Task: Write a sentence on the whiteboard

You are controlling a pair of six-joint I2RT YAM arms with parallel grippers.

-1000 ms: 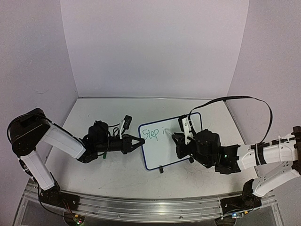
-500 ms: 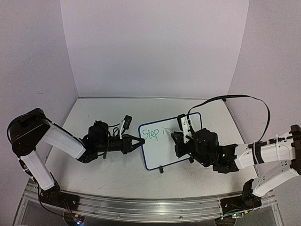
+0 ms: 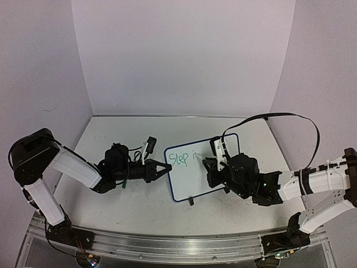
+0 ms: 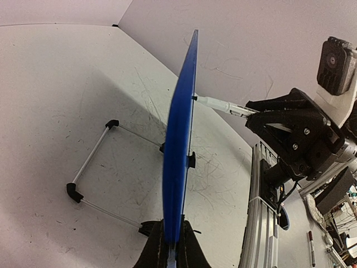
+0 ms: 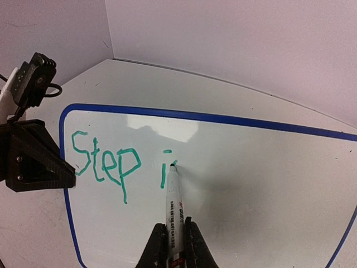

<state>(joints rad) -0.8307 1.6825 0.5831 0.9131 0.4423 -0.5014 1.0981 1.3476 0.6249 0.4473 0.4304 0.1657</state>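
Writing the sentence [image 5: 109, 164] on the whiteboard [image 3: 192, 176]
Holding the whiteboard standing on the table [image 3: 111, 134], near its middle, with the left tool [image 4: 171, 245] pinched tight on its side edge; squeezing a marker [image 5: 173, 204] in the closed right tool [image 5: 174, 237], tip touching the white face right after green "Step i".

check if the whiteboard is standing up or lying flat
Standing up: the whiteboard shows edge-on in the left wrist view, on its wire stand.
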